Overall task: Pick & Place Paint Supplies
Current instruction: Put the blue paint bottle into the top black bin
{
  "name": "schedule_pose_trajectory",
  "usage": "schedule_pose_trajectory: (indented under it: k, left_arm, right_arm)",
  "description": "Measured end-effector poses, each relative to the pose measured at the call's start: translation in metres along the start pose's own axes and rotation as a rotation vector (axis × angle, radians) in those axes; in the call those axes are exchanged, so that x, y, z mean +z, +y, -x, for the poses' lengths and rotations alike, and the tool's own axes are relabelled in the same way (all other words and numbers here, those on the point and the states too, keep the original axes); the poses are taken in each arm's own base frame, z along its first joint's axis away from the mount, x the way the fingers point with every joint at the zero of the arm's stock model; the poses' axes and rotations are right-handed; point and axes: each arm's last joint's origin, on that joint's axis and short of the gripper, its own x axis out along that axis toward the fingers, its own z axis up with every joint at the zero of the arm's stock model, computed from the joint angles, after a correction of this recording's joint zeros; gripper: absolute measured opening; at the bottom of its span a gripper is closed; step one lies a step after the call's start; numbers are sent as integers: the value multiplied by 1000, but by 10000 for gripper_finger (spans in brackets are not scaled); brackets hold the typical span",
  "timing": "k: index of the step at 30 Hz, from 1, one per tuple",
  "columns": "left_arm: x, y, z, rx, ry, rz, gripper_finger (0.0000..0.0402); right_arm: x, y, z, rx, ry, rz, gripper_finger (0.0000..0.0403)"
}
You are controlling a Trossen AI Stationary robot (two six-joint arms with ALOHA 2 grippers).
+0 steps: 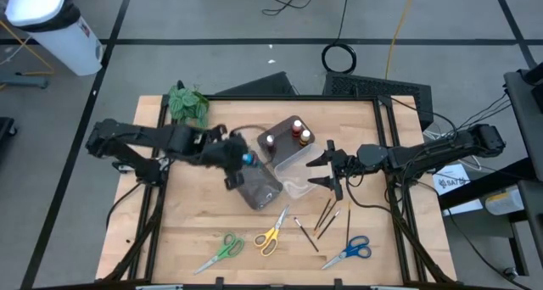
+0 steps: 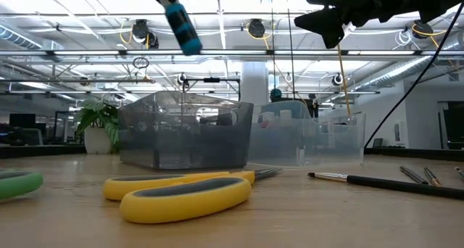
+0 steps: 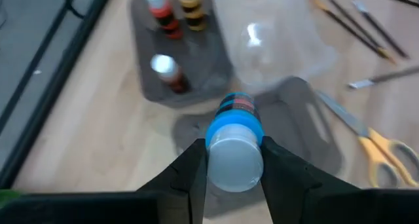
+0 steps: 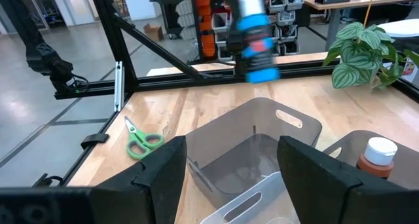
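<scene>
The left hand (image 3: 230,178) grips a white-capped bottle of blue paint above the near grey tray (image 1: 257,188); its red label is too blurred to read. The right hand (image 1: 329,170) hangs with its fingers spread over the clear tray (image 1: 299,178). Three more bottles (image 1: 294,134) stand in the far grey tray (image 1: 280,146).

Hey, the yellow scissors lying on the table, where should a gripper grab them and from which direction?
Best to come straight down on the yellow scissors and pinch across the narrow neck between the handle loops and blades. They lie flat on the table, loops toward the front edge, blades toward the trays, so a side approach would probably find little to grip. The open right gripper is nearer.
</scene>
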Motion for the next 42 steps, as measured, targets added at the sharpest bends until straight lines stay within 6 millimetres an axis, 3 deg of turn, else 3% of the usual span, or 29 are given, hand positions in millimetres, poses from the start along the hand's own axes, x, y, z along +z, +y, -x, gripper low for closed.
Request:
schedule_pose_trajectory:
  k: [6, 17, 28, 35, 42]
  left_arm:
    - [29, 16, -35, 26, 70, -25, 119]
    - [70, 13, -107, 57, 170, -180, 119]
    - [71, 29, -155, 104, 272, -173, 119]
    - [66, 26, -181, 85, 330, -175, 119]
    - [64, 22, -192, 42, 348, -170, 119]
  right_arm:
    - [0, 0, 0, -1, -2, 10, 224]
    - [0, 0, 0, 1, -1, 10, 224]
    - [0, 0, 0, 1, -1, 10, 224]
    - [0, 0, 0, 1, -1, 11, 224]
    - [0, 0, 0, 1, 0, 11, 224]
